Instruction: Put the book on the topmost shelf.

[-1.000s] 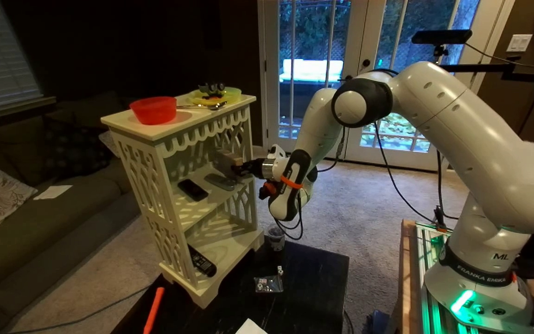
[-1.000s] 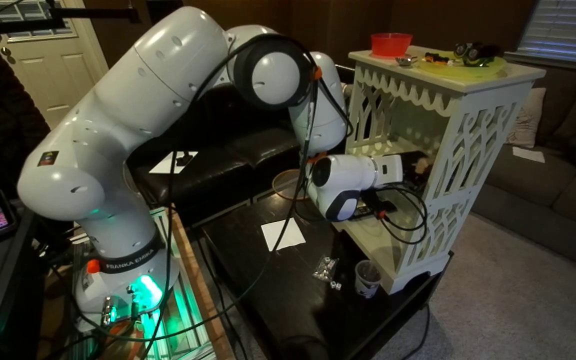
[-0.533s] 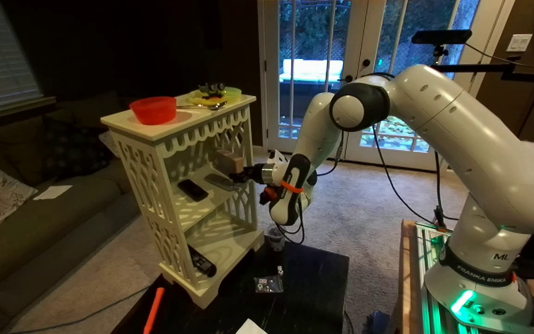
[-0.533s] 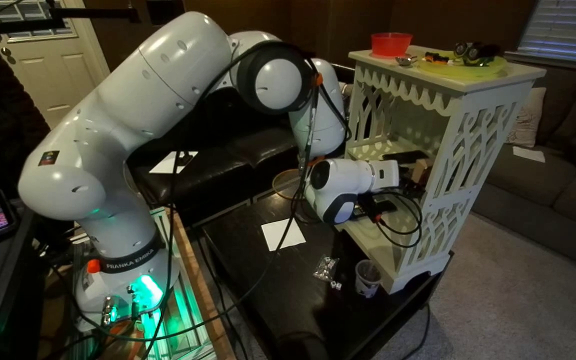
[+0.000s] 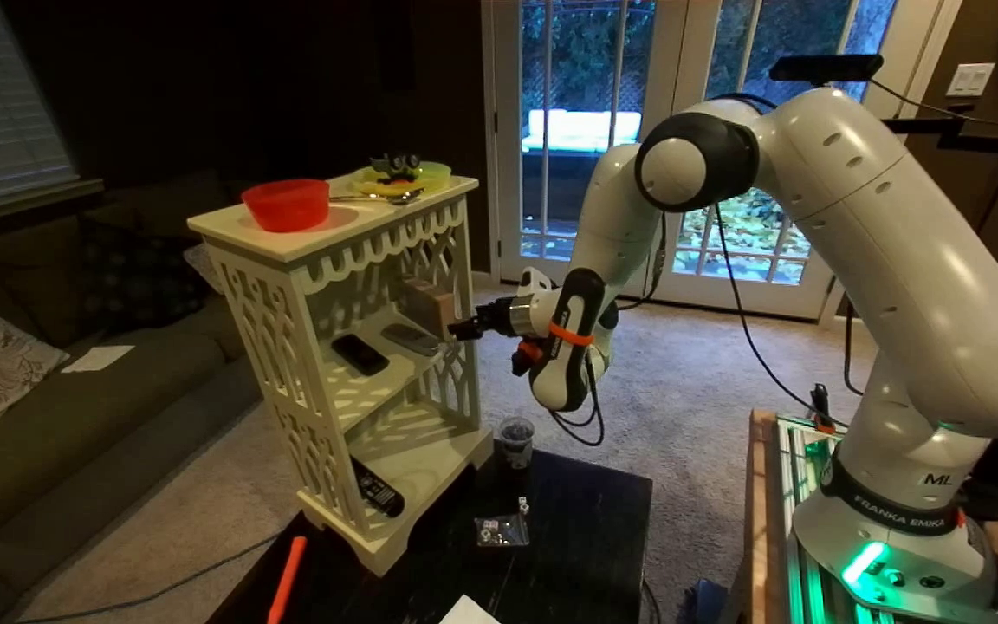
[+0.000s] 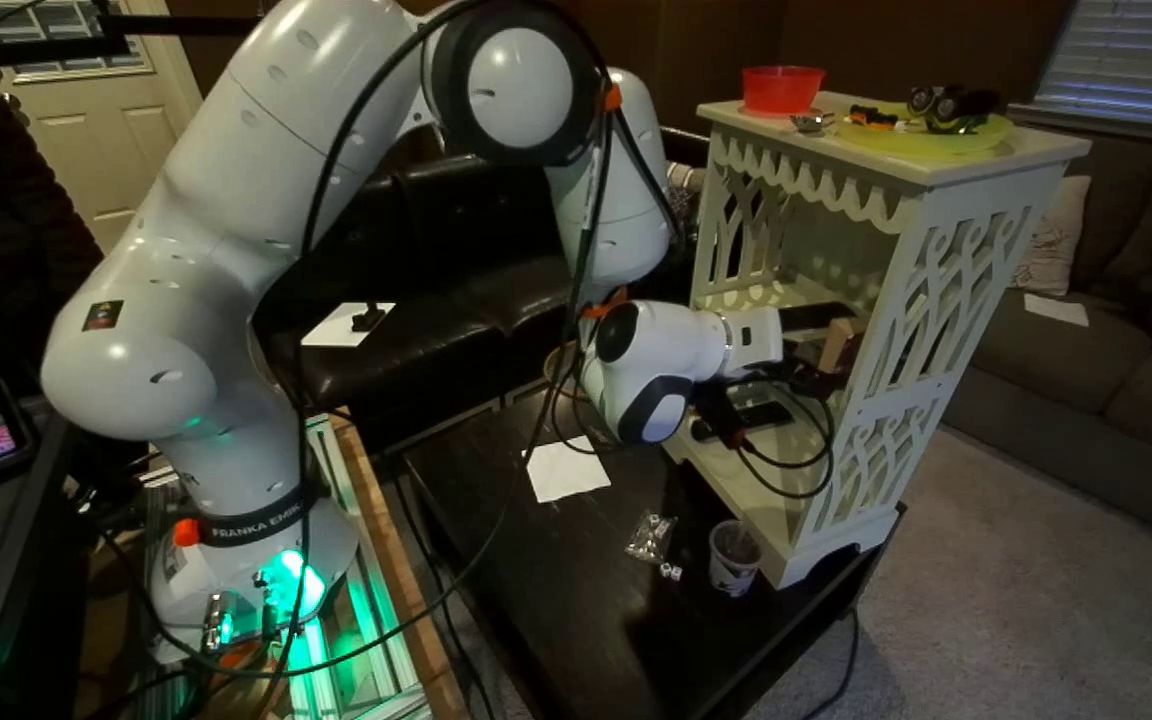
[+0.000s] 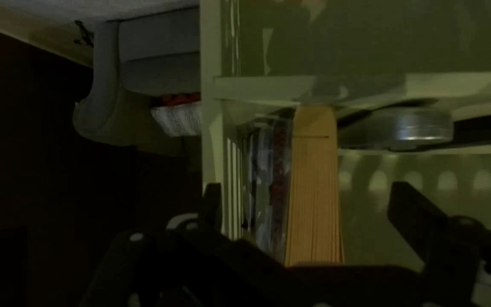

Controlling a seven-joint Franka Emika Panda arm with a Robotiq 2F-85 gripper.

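Over the last second the gripper (image 7: 307, 194) has backed off from the book (image 5: 437, 308) toward the robot, so the book's near end, which it partly covered, now shows in an exterior view. The fingers (image 7: 414, 217) are spread wide and hold nothing; the wrist view, upside down, shows a gap on either side of the book. The book looks to have kept its place: it stands upright on the topmost shelf (image 5: 353, 399), toward the right end as the robot faces the rack (image 5: 229, 224). That suggests the placing is done and only the retreat is left. Between the book and the right side wall the wrist view shows some thin upright things (image 7: 267, 183), too dim to name; left of the book, a grey device (image 5: 411, 339) and a phone (image 5: 360, 354) lie flat on the same shelf. The bowl (image 5: 287, 206) and the plate (image 6: 911, 145) sit on the rack's top board, well above the gripper's path. What stands most in the way is the rack's right front post (image 7: 211, 128): the right finger lines up with it in the wrist view, and I cannot tell whether they touch, so a sideways swing could knock it. Pulling straight back, toward the robot, looks the safer way. On the table (image 5: 586, 520) by the rack's right foot stands a cup (image 5: 516, 444), clear unless the wrist dips.
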